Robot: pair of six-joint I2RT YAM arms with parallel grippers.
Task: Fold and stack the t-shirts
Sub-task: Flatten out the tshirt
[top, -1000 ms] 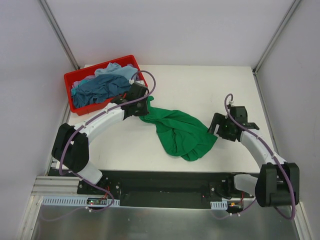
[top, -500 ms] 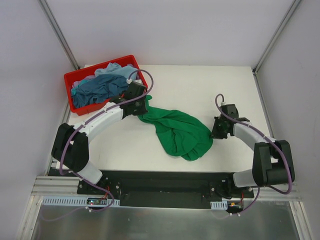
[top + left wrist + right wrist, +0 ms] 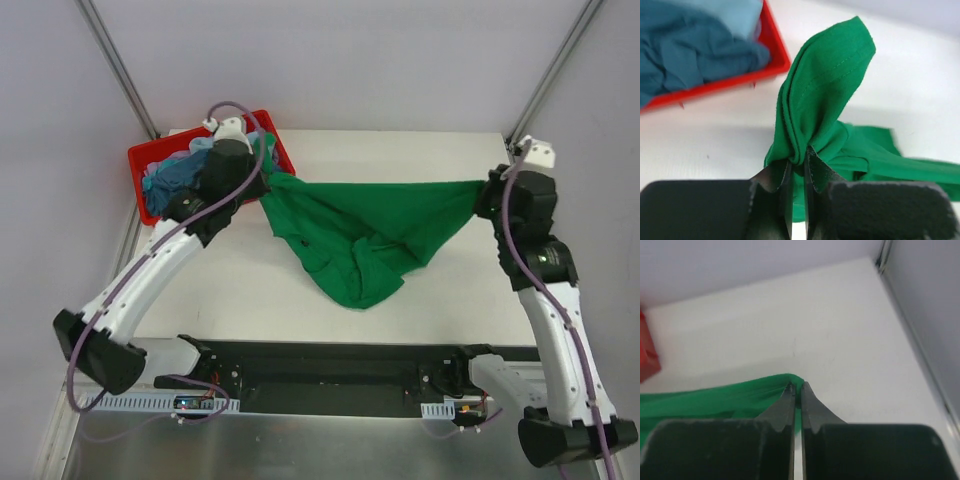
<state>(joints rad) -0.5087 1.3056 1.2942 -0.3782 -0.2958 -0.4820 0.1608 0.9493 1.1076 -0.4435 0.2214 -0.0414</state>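
A bright green t-shirt (image 3: 360, 225) hangs stretched between both grippers above the white table (image 3: 400, 155), its middle sagging in folds toward the table. My left gripper (image 3: 262, 180) is shut on a bunched corner of the green t-shirt (image 3: 820, 100) next to the bin. At the right, my right gripper (image 3: 484, 188) is shut on the opposite edge of the green t-shirt (image 3: 730, 397). A dark teal-blue t-shirt (image 3: 175, 175) and a pale blue t-shirt (image 3: 200, 145) lie crumpled in the red bin (image 3: 142, 158).
The red bin (image 3: 740, 82) stands at the table's back left corner. Grey walls with metal frame posts (image 3: 555, 75) close in the table at the back and both sides. A black base rail (image 3: 320, 370) runs along the near edge.
The right gripper closed on the shirt's right edge and lifted it up and to the right. The left arm rose toward the bin with its corner. The shirt went from a heap to a stretched span.
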